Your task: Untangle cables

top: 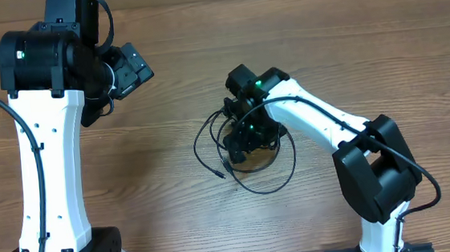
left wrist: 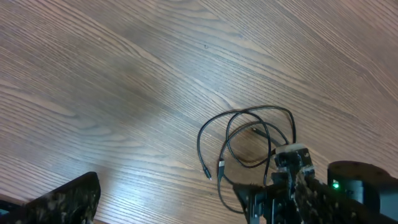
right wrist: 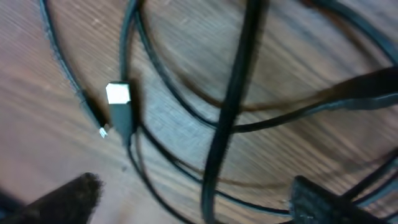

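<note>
The cables (top: pixel 266 192) lie as tangled thin black loops on the wooden table, right of centre. My right gripper (top: pixel 242 145) is down on the tangle. In the right wrist view its fingers (right wrist: pixel 68 199) stand wide apart, open, with a thick blurred strand (right wrist: pixel 217 155) running between them; whether they touch it I cannot tell. A white-tipped plug (right wrist: pixel 118 93) and a smaller plug (right wrist: pixel 101 129) lie ahead. My left gripper (top: pixel 134 69) hovers far back left, open and empty. In the left wrist view the cables (left wrist: pixel 261 109) lie beyond the left gripper (left wrist: pixel 193 210).
The left arm's white link (top: pixel 48 172) stretches along the table's left side. Down the right side runs the right arm (top: pixel 330 126), ending at its dark base (top: pixel 373 171). Bare wood (top: pixel 175 210) surrounds the tangle.
</note>
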Tool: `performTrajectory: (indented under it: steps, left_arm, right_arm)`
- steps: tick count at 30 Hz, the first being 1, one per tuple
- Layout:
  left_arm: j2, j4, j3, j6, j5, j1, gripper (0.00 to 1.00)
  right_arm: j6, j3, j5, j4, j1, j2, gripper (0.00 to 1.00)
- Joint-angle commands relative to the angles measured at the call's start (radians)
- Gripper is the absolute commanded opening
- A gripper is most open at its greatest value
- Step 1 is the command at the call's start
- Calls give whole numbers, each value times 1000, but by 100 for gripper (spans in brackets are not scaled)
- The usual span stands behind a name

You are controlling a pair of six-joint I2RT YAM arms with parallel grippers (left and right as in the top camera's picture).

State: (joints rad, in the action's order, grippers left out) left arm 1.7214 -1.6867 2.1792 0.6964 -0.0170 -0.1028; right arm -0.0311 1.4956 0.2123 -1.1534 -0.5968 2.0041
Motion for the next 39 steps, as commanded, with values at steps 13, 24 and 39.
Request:
performTrajectory:
  steps: [13, 24, 39]
  left_arm:
    - [-8, -3, -1, -20, -36, -24, 100]
    - [-8, -3, -12, -19, -42, -83, 100]
    - [-8, 50, -12, -243, -246, -112, 100]
  right_arm:
    - [162, 370, 157, -234, 7, -28, 4]
    - [320, 1407, 305, -381, 50, -29, 4]
    - [545, 1640, 87, -130, 50, -84, 4]
